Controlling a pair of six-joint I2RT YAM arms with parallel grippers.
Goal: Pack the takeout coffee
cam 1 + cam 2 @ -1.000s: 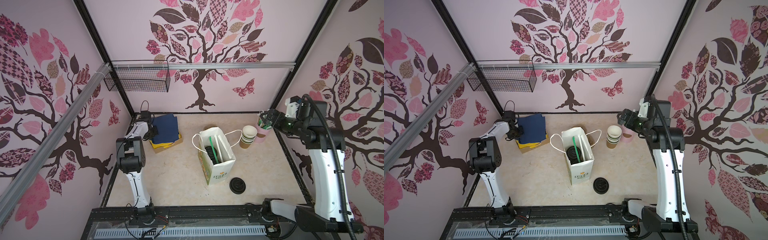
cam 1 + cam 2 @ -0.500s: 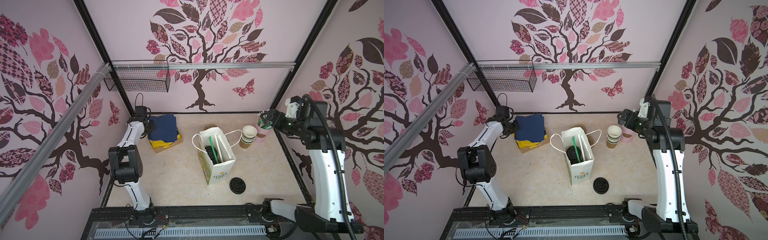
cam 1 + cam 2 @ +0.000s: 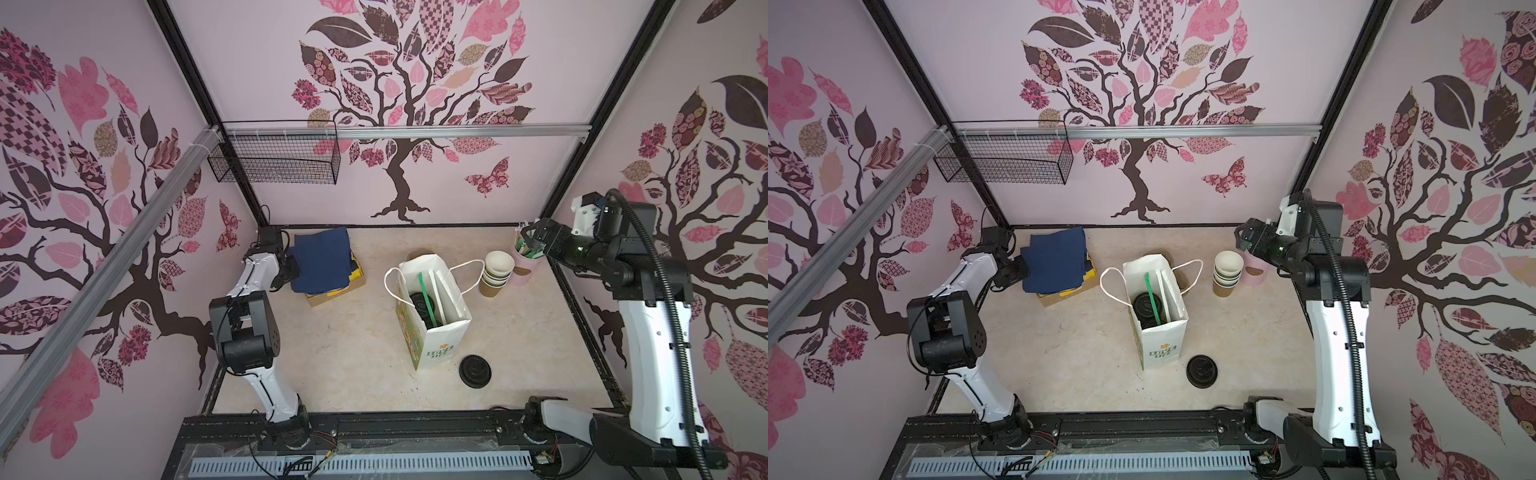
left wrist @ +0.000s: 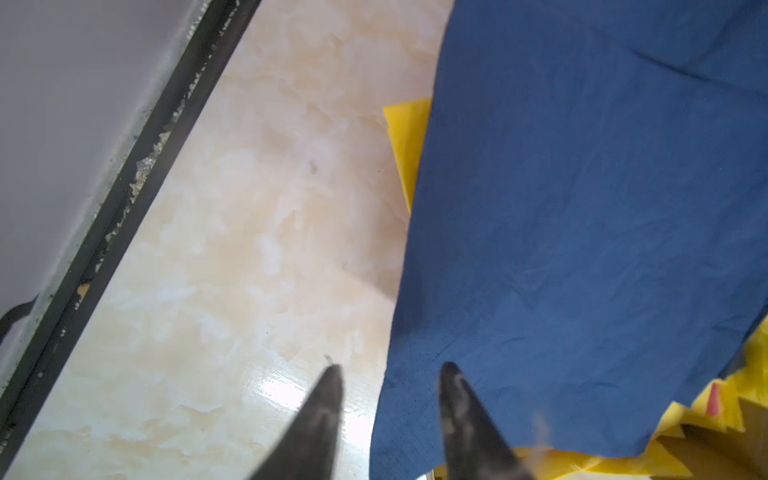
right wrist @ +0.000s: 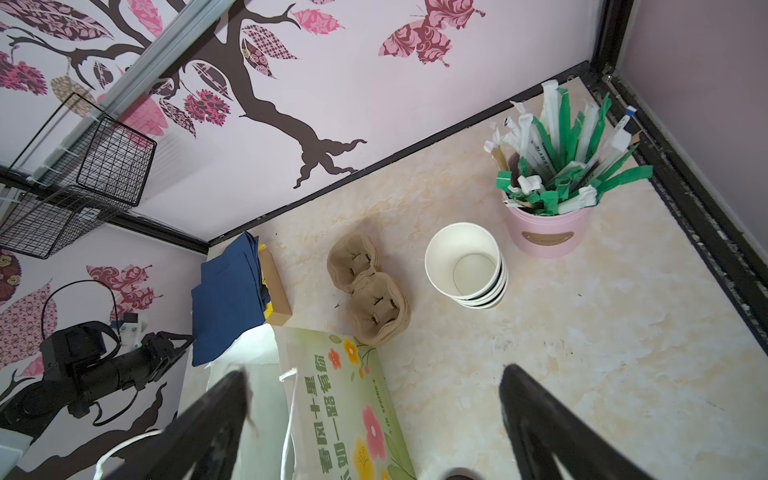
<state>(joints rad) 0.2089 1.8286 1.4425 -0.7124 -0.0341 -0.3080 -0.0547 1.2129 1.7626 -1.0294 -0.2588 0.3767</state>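
Observation:
The white paper bag [image 3: 440,345] [image 3: 1160,345] stands open mid-table. Inside it the takeout coffee shows only as black sip lids [image 3: 419,304] [image 3: 1143,308], with a green straw [image 3: 428,297] beside them; the cup walls are hidden. My left gripper [image 3: 291,266] [image 4: 390,368] is low at the far left, jaws apart, the edge of a navy napkin [image 4: 582,208] lying between the fingers. My right gripper [image 3: 525,241] [image 5: 374,372] hangs wide open and holds nothing, raised at the far right.
Nested lidless cups [image 3: 496,270] and a pink tub of wrapped straws [image 3: 524,272] stand at the back right. A brown cup carrier [image 5: 370,286] lies behind the bag. A loose black lid [image 3: 475,371] lies in front. Napkins are stacked on a cardboard box [image 3: 336,291].
My left arm's elbow has swung outward and toward the front, while its gripper stays at the napkin stack's left edge. The right arm, the bag and the cups have not moved.

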